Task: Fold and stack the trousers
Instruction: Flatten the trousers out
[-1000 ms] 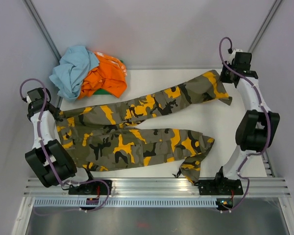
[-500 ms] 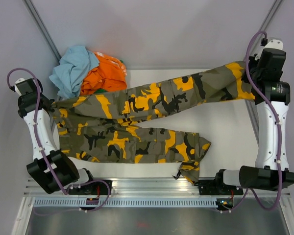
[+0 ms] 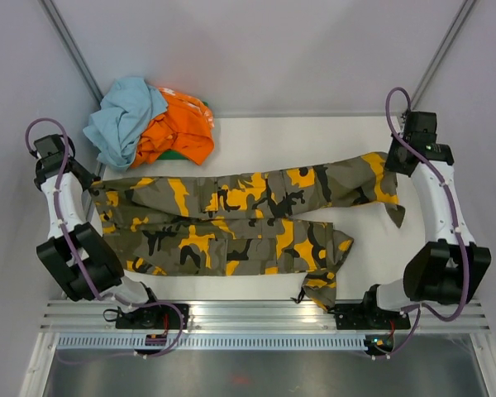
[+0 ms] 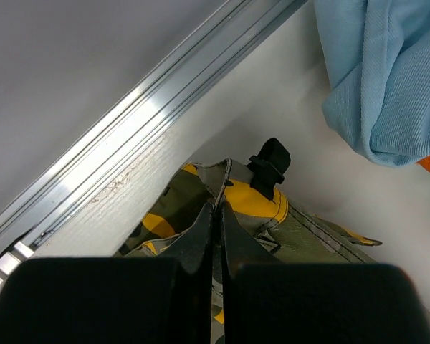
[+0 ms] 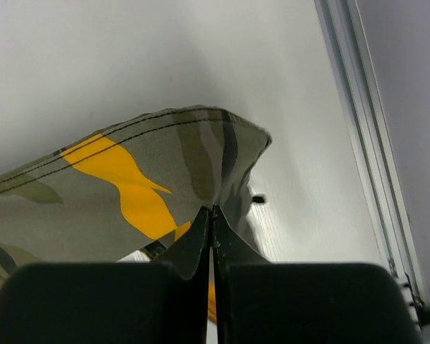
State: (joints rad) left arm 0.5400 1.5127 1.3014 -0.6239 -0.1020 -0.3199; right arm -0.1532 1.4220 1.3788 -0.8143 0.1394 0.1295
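Holding far leg of trousers (image 3: 231, 211) above counter (image 3: 314, 136), overlapping near leg. Clamped shut: left pincer (image 4: 216, 209) on waistband, right pincer (image 5: 211, 211) on hem. Folding lengthwise; next probably calls for release, then halving.

at the far left corner of the white table (image 3: 314, 141) i see a crumpled light blue garment (image 3: 124, 116) heaped against an orange garment (image 3: 175, 130), the two touching. a sliver of green cloth (image 3: 167, 154) peeks from under the orange one. an aluminium rail (image 3: 264, 318) runs along the near edge.
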